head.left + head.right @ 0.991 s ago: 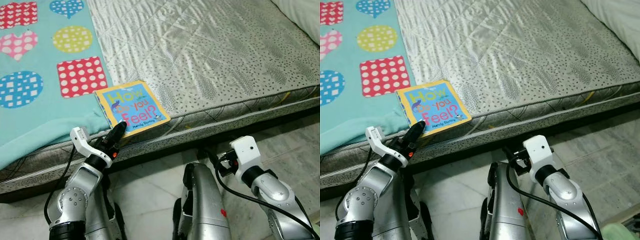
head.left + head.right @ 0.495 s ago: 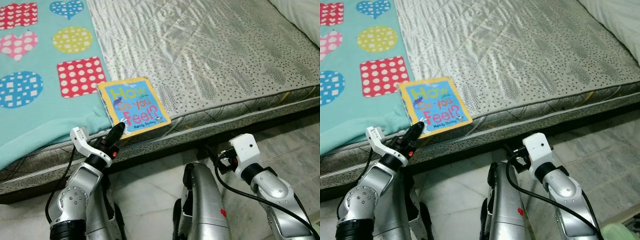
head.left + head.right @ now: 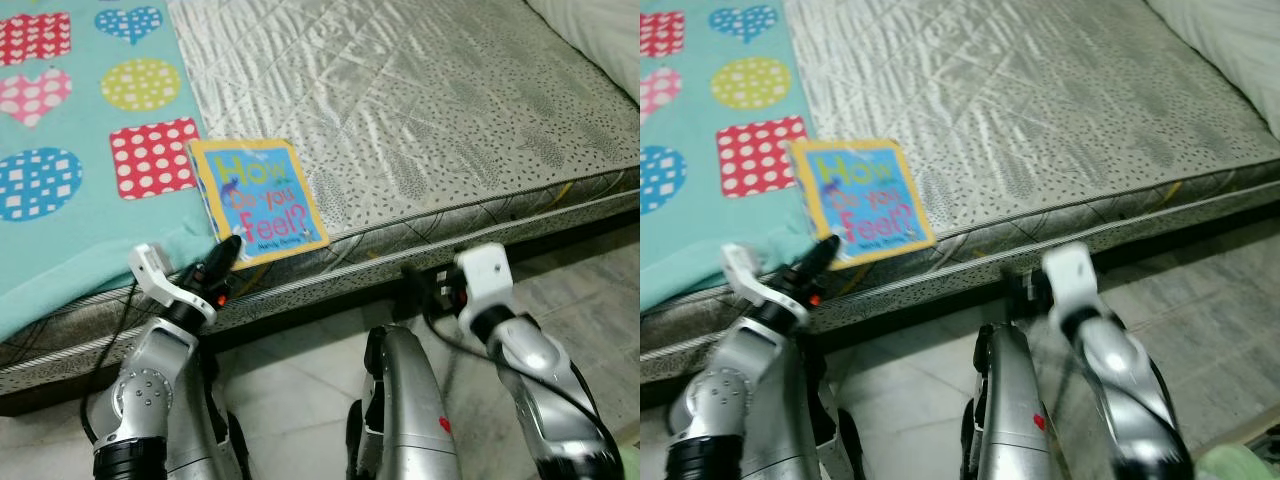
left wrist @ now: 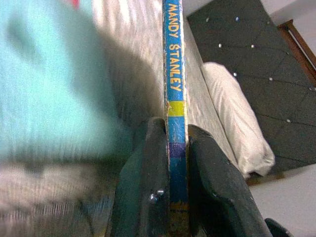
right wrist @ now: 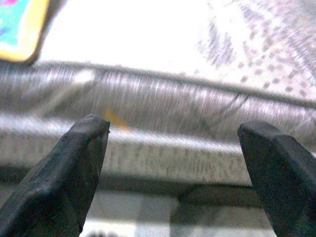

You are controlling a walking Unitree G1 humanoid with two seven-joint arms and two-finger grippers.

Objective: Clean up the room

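One book is seen held up at a tilt over the front edge of the bed, its near corner clamped between the two black fingers of the left tool; the spine is shown squeezed edge-on in the left wrist view. One turquoise blanket with dotted hearts, circles and squares is spread just beside the book. The right tool is held with its two fingers spread wide, empty, facing the mattress edge above the tiled floor. One white pillow is seen farther along the bed.
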